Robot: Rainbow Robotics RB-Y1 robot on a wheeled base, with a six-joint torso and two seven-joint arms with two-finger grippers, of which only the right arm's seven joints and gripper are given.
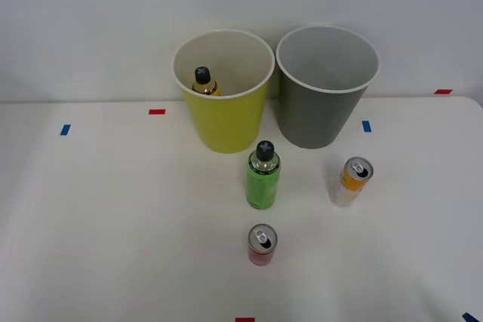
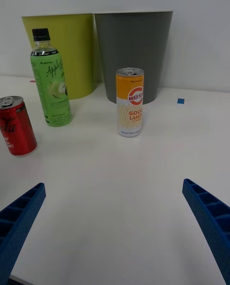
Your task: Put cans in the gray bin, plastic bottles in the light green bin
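An orange and silver can [image 1: 352,181] [image 2: 130,102] stands upright in front of the gray bin [image 1: 324,88] [image 2: 132,50]. A short red can [image 1: 262,244] [image 2: 17,126] stands nearer the table's front. Between them and the light green bin [image 1: 223,92] [image 2: 69,50] a green plastic bottle [image 1: 263,176] [image 2: 51,87] with a black cap stands upright. A yellow plastic bottle [image 1: 204,82] sits inside the light green bin. My right gripper [image 2: 115,227] is open, low over the table, some way short of the orange can and facing it, with nothing between its blue fingers [image 2: 211,222].
The two bins stand side by side against the white wall at the back of the white table [image 1: 113,224]. Small blue [image 1: 367,126] and red [image 1: 157,111] tape marks dot the tabletop.
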